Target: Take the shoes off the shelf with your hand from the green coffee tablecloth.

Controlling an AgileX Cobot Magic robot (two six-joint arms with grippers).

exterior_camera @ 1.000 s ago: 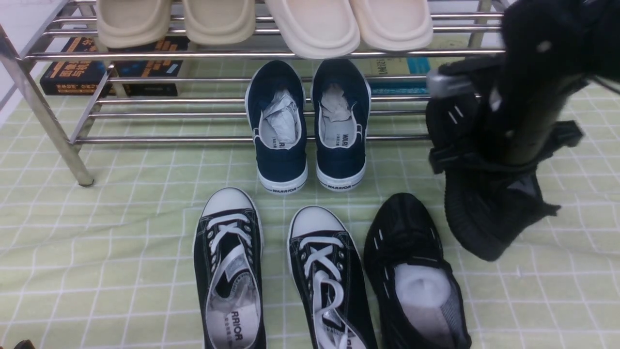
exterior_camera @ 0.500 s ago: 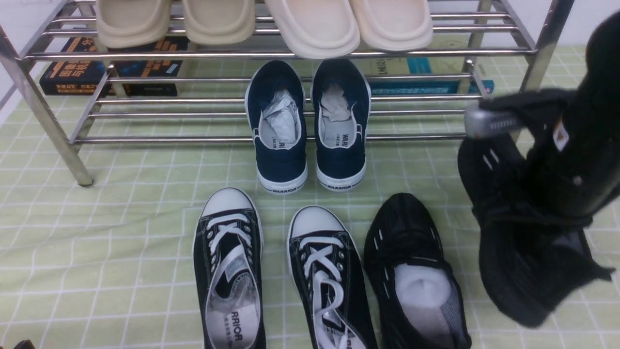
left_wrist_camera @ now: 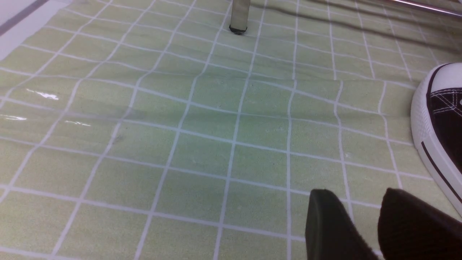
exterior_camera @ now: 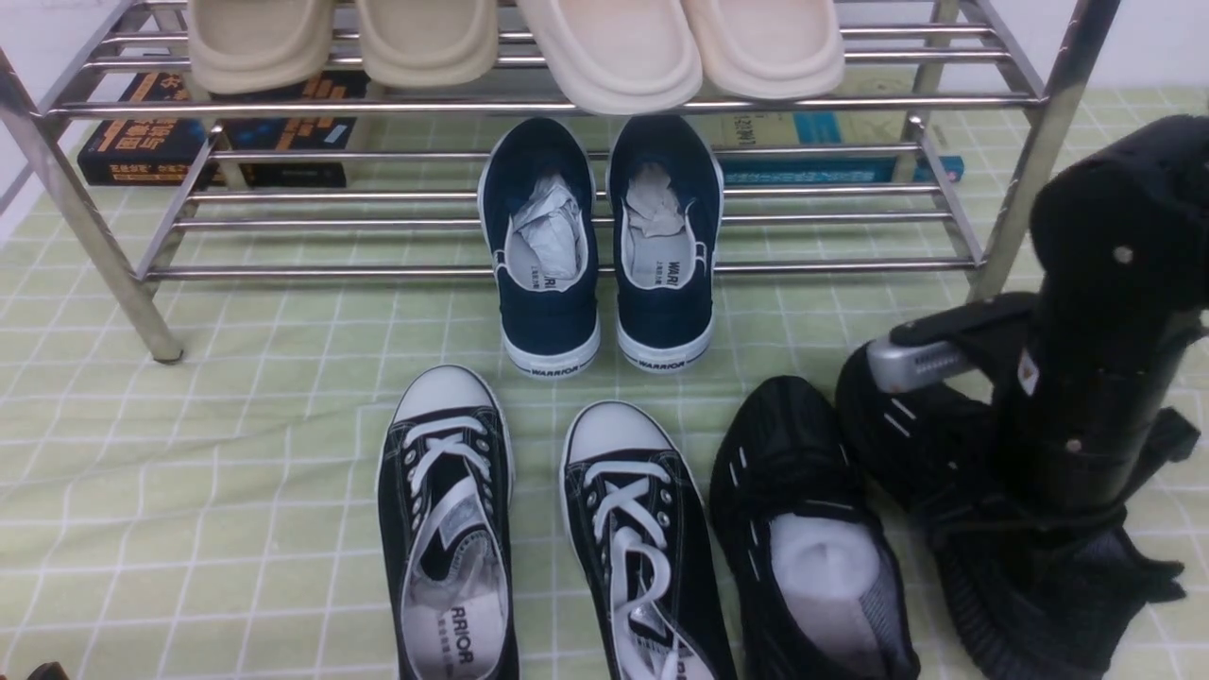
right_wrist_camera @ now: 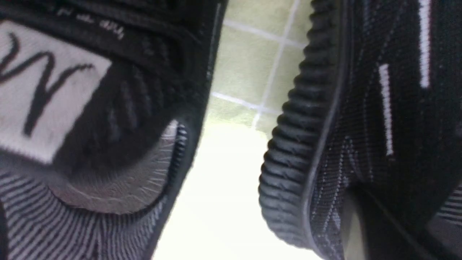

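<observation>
now right end effector [exterior_camera: 1048, 491] pinching black knit shoe [exterior_camera: 897, 434], toe toward shelf [exterior_camera: 331, 272], just right of mate [exterior_camera: 793, 472].

From my station I see a plain white wall [exterior_camera: 1152, 47] at the back, a pale strip [left_wrist_camera: 21, 34] along the left that may be bare floor or tabletop, flat books [exterior_camera: 142, 142] lying behind, all under bright, even light.

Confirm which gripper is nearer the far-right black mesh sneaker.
Right. The right gripper grips that black mesh sneaker. The left gripper hangs over the green tablecloth beside the canvas sneaker, on the far side of the row.
</observation>
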